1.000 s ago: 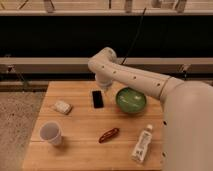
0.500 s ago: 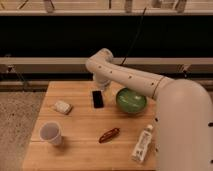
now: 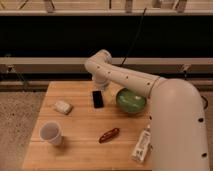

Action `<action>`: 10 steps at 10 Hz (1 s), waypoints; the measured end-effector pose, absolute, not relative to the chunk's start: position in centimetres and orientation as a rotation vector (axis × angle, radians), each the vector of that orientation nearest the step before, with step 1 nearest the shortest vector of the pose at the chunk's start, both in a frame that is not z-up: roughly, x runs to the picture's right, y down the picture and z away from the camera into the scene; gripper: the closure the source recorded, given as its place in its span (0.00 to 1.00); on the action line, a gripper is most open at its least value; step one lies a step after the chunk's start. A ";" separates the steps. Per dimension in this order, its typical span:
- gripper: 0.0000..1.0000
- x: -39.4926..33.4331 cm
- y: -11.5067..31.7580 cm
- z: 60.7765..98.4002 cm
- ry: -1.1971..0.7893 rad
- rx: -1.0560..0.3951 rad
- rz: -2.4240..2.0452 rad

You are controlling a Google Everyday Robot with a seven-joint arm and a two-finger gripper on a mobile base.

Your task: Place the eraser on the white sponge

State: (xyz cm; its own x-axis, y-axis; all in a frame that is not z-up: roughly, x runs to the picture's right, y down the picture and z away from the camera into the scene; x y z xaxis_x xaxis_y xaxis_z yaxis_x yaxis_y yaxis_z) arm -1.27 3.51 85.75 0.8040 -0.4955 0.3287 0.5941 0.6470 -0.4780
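The gripper (image 3: 100, 85) hangs just above the eraser (image 3: 98, 99), jaws released; the white sponge (image 3: 63, 106) lies apart.

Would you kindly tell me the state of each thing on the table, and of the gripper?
gripper: open, above the far end of the eraser, holding nothing.
eraser: flat on the table, apart from the white sponge.
white sponge: flat on the table, nothing on it.
paper cup: upright, mouth up.
green bowl: upright.
reddish-brown object: lying flat.
white bottle: lying on its side.
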 end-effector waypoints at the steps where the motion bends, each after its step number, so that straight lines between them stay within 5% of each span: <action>1: 0.20 -1.1 3.6 85.9 -0.174 -0.609 -0.625; 10: 0.20 -1.8 4.3 89.0 -0.245 -0.644 -0.727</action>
State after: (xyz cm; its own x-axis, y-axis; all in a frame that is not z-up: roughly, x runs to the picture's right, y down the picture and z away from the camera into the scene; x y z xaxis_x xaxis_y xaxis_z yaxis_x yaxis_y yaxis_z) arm -1.81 4.33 89.04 0.7293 -0.5393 0.4210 0.6841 0.5662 -0.4597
